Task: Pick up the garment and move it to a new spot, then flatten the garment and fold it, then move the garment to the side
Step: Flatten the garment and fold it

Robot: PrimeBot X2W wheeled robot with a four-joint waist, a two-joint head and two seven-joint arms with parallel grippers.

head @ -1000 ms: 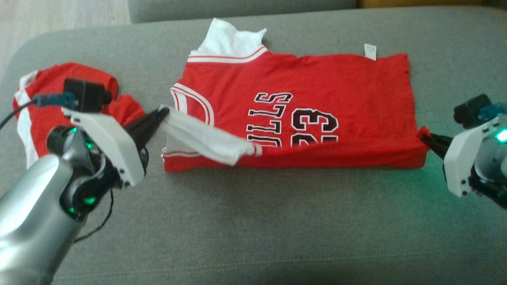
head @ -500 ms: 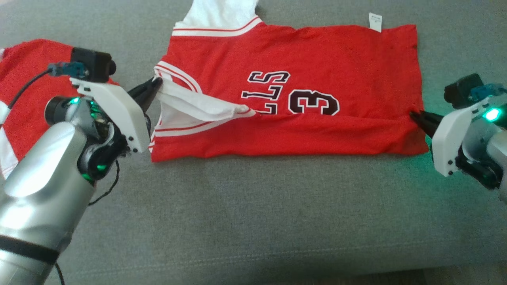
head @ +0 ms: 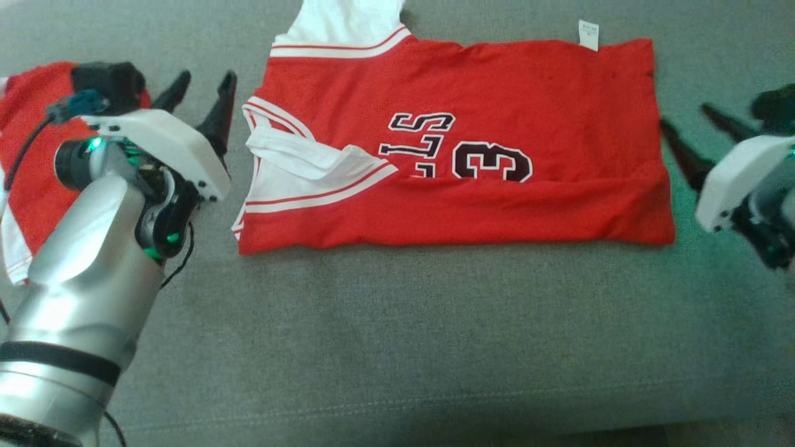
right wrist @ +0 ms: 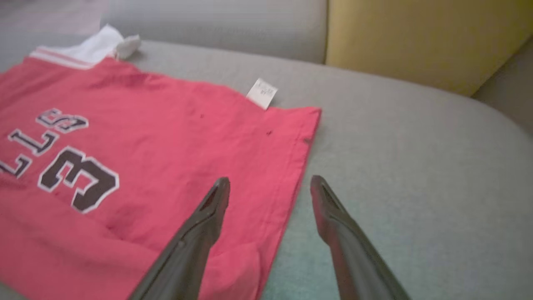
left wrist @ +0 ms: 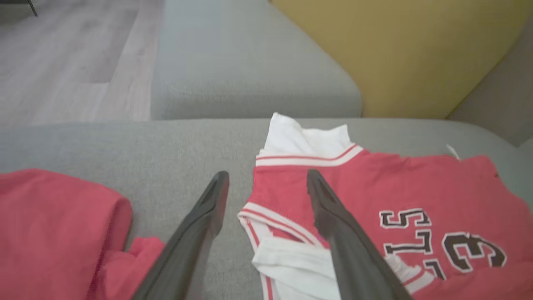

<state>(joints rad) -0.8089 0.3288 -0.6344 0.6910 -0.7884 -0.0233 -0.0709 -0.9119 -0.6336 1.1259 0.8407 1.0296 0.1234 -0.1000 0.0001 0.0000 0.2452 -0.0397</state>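
In the head view, the red jersey [head: 472, 93] lies folded lengthwise on the grey sofa seat [head: 397, 323]. The left gripper [head: 207, 77] is just off its armhole end and the right gripper [head: 683, 115] just off its hem end, both with fingers spread and empty. In the left wrist view, one finger [left wrist: 333, 216] crosses the jersey's striped trim. In the right wrist view, the spread fingers straddle the jersey's hem edge.

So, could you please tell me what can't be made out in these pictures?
- Jersey lettering, head view: the folded-over flap covers its start.
- White tag, head view: too small to read.
- Second red garment, head view: cut by the left edge, partly behind the left arm.
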